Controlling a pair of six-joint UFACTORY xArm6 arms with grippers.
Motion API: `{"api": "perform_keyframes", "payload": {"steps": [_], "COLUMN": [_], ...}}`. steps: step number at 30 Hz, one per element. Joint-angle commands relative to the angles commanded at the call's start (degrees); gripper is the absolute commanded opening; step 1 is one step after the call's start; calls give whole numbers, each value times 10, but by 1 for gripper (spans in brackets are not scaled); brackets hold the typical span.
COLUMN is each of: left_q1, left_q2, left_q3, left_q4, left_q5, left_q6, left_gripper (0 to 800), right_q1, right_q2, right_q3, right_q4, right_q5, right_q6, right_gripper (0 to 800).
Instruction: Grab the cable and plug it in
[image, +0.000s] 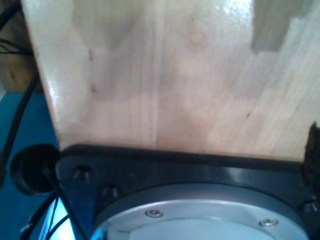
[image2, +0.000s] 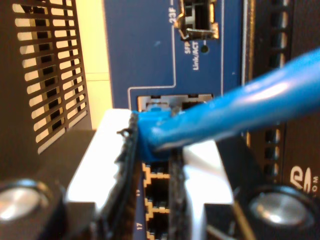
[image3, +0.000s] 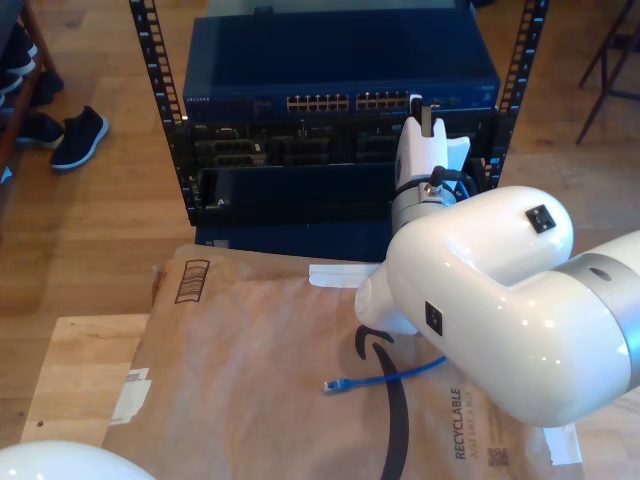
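The cable (image2: 250, 100) is bright blue, and my second gripper (image2: 156, 146) is shut on it just behind its end. That end, with its blue boot (image2: 152, 116), sits at the mouth of a port in the blue network switch (image2: 145, 55); how deep it reaches is hidden. In the exterior view my second gripper (image3: 421, 112) is pressed up to the port row (image3: 330, 102) of the switch (image3: 340, 60). The cable's other end (image3: 335, 385) lies loose on brown paper (image3: 250, 350), its clear connector pointing to the exterior view's left.
Black rack rails (image3: 150, 80) flank the switch. The bulky white second arm (image3: 480, 300) covers the exterior view's right. Dark shoes (image3: 75, 135) lie at that view's left. The first wrist view looks at a wooden board (image: 165, 75) and a black base with a metal flange (image: 200, 220).
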Motion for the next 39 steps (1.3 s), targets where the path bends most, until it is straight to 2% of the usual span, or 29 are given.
{"api": "perform_keyframes", "payload": {"steps": [17,20,23,24,29,36,39], "left_q1": [0,0,0,0,0,0,0], "left_q2": [0,0,0,0,0,0,0], "left_q3": [0,0,0,0,0,0,0], "left_q4": [0,0,0,0,0,0,0], "left_q5": [-1,0,-1,-1,-1,0,0], "left_q6": [0,0,0,0,0,0,0], "left_gripper": [800,800,800,800,800,800,800], "right_q1": [-1,-1,0,0,0,-4,-4], "right_q2": [11,7,2,-1,-49,-168,-233], "right_q3": [-22,-16,-11,-5,52,206,272], "right_q4": [-1,-11,-28,-28,-28,-53,-64], "right_q5": [20,24,25,25,27,58,106], "right_q6": [1,0,0,1,0,0,-1], "right_gripper": [0,152,253,259,322,458,519]}}
